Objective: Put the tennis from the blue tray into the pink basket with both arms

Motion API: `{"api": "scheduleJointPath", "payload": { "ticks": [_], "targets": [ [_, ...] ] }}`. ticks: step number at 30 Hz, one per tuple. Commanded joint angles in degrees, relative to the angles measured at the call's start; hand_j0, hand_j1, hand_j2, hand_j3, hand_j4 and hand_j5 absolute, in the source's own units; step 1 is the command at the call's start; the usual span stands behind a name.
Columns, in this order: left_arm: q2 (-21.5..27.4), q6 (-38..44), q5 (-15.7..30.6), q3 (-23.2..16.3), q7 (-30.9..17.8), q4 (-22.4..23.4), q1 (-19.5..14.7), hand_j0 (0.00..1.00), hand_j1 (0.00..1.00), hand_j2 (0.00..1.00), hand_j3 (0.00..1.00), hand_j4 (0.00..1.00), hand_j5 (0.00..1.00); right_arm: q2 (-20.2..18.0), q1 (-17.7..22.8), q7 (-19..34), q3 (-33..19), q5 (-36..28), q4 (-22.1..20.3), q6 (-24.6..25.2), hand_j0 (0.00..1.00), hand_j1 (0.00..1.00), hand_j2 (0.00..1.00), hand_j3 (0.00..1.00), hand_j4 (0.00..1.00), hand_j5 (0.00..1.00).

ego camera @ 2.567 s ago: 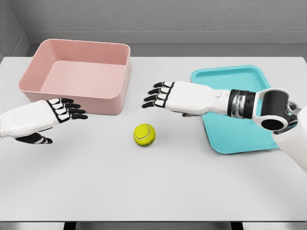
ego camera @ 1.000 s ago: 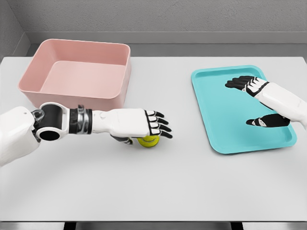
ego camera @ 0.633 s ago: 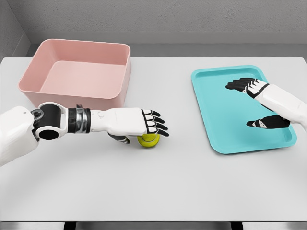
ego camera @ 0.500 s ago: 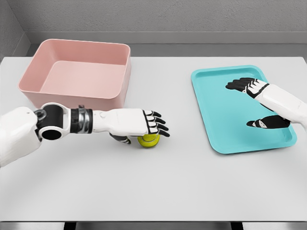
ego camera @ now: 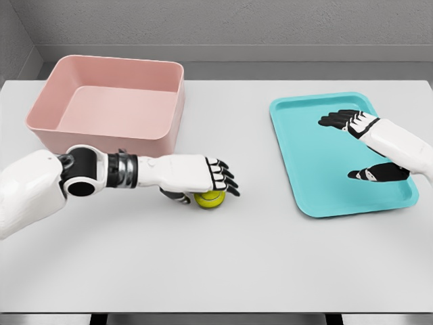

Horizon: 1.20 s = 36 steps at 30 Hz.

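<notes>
While the left robot hand [ego camera: 203,177] is reaching in from the lower left across the white surface [ego camera: 223,264], it is lying palm-down over the tennis ball [ego camera: 210,198]. The ball is sitting on the surface, between the pink basket [ego camera: 108,106] and the blue tray [ego camera: 338,154], just in front of the basket's near right corner and well apart from the tray. Only the lower front part of the ball is showing beneath the hand. The black fingers [ego camera: 226,181] are extending forward over the top of the ball and the thumb is curling down on its left side, so the hand is cupping the ball; whether it is gripping firmly or merely resting on it cannot be told, and the ball is appearing to sit on the surface rather than off it.

The right robot hand [ego camera: 365,145] is entering from the right edge and hovering over the blue tray, fingers close together and relaxed, thumb held apart below them, holding nothing. The tray is lying flat on the right half of the surface with a raised rim, and nothing is lying in the part of it that shows.

The pink basket is standing upright at the far left of the surface, its opening facing up and its interior showing only its own floor and walls. The left forearm is passing just in front of its near wall.
</notes>
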Motion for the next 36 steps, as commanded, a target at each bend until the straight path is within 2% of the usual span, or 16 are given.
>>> {"api": "scheduleJointPath", "payload": {
  "ticks": [1,3,8,20,29,36],
  "targets": [
    [-0.1,0.1,0.5,-0.5,-0.6,0.1,0.0,0.80,0.80,0.80,0.80,0.80,0.80,-0.1,0.0,0.0,0.0,-0.4,0.0,0.2,1.00,1.00,1.00,1.00,1.00,1.00],
    [-0.3,0.1,0.5,-0.5,-0.7,0.1,0.0,0.79,0.79,0.79,0.79,0.79,0.79,0.0,0.0,0.0,0.0,-0.4,0.0,0.2,1.00,1.00,1.00,1.00,1.00,1.00],
    [-0.5,0.1,0.5,-0.5,-1.5,0.1,-0.1,0.68,0.68,0.68,0.68,0.68,0.68,0.0,0.0,0.0,-0.1,-0.4,0.0,0.2,1.00,1.00,1.00,1.00,1.00,1.00],
    [-0.4,0.1,0.8,-0.5,-1.5,-0.1,-0.5,0.67,0.67,0.67,0.67,0.67,0.67,-0.1,0.0,0.0,0.0,-0.4,0.0,0.2,1.00,1.00,1.00,1.00,1.00,1.00],
    [0.0,0.1,1.7,-0.4,-1.5,-1.5,-3.4,0.68,0.68,0.68,0.68,0.68,0.68,-0.1,0.0,0.0,0.0,-0.4,0.1,0.2,1.00,1.00,1.00,1.00,1.00,1.00],
    [1.8,0.1,4.3,-0.3,-1.5,-2.6,-5.5,0.68,0.68,0.68,0.68,0.68,0.68,0.0,0.0,0.0,-0.1,-0.4,0.2,0.2,1.00,1.00,1.00,1.00,1.00,1.00]
  ]
}}
